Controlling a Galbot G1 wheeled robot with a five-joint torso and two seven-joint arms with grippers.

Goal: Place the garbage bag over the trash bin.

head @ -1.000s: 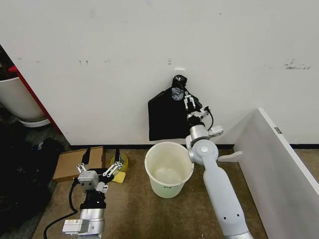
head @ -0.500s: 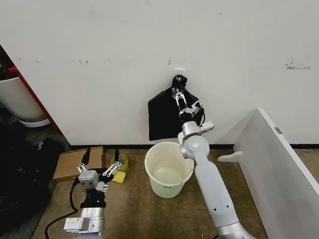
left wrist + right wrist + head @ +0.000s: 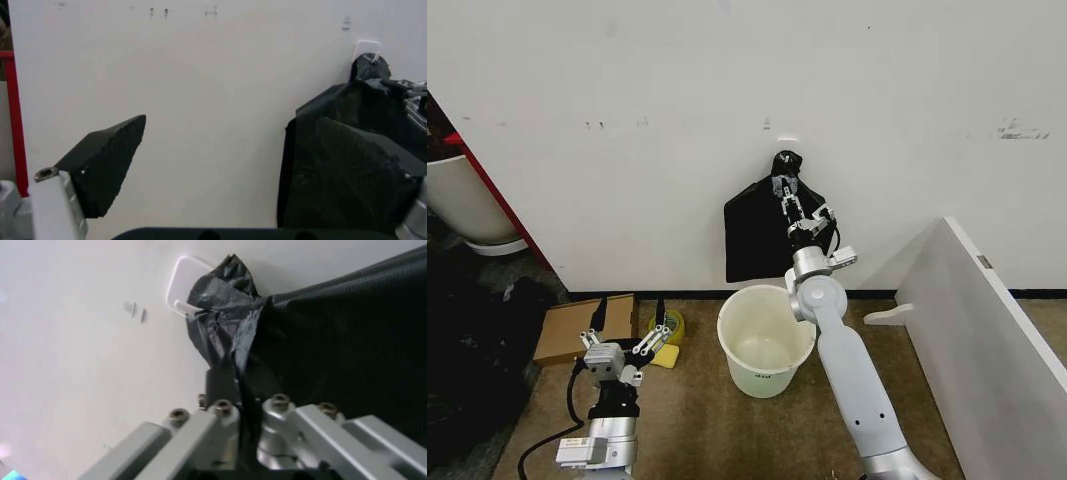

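The trash bin (image 3: 760,381), a round cream-white pail, stands open and upright on the brown floor by the wall. Just above and behind it a flat black plastic bunch (image 3: 752,240) hangs from a white wall hook (image 3: 180,287) by its knotted top (image 3: 223,282). My right gripper (image 3: 785,196) reaches up over the bin's far rim and is shut on a fold of black plastic just under that knot. The garbage bag itself is this hanging black plastic. My left gripper (image 3: 631,314) hovers open, low on the left beside a cardboard box.
A flattened cardboard box (image 3: 567,330) and a yellow item (image 3: 671,326) lie left of the bin. A white panel (image 3: 987,340) slants along the right. A white tub with a red edge (image 3: 462,205) and dark clutter (image 3: 467,350) fill the left side.
My right gripper has swung left and slightly up onto the bunch's top, and its fingers have come together on the plastic. The left arm has not moved.
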